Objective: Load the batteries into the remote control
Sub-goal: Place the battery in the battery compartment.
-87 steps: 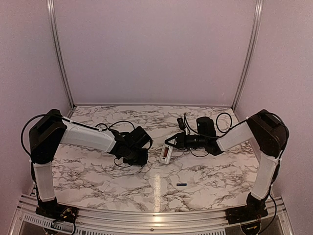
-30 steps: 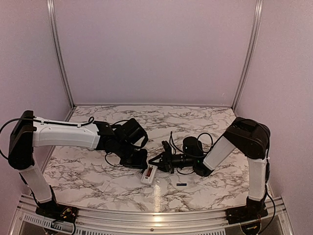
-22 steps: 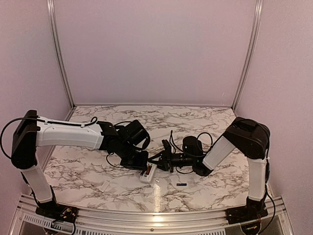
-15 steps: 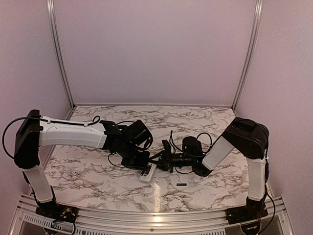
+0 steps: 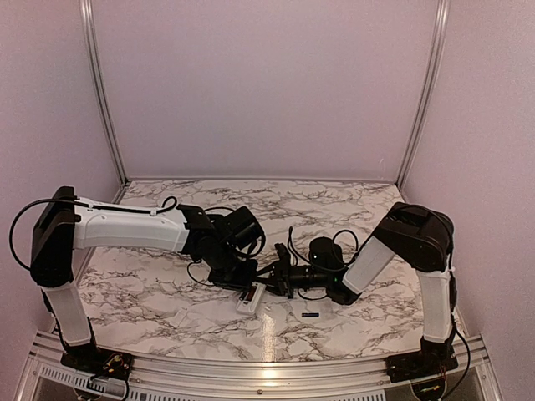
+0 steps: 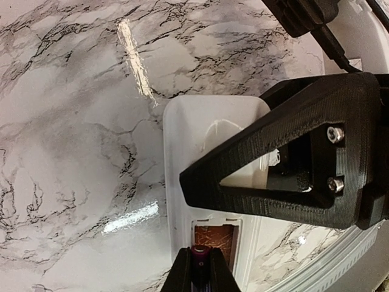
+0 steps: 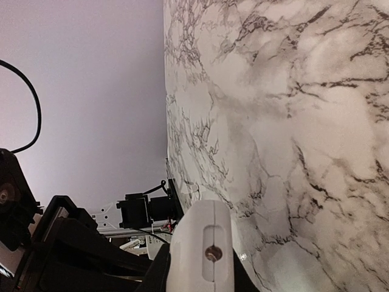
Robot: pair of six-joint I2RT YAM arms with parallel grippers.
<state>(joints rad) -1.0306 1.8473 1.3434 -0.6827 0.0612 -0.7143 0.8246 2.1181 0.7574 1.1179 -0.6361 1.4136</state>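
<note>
Left hand: pressed together, pinching the held battery by its barrel; the purple end pokes out toward the open battery bay, bottom centre of the left wrist view. The battery looks small, rigid, smooth and light, so probably prone to rolling or slipping in the pads. I'd keep the pinch mid-barrel with the end free to seat.

Right hand: clamped across the remote control, which sits low centre in the top view, resting on or just above the tabletop; can't tell which. It reads as a light, stiff plastic shell that will skate if released, so the side-edge grip makes sense.

Clearance is tight: the right hand's black finger crosses the remote just above the bay. Elsewhere there's room. The spare battery lies lower right of the remote, apart from both hands, near the front rail. Side walls are well clear.
</note>
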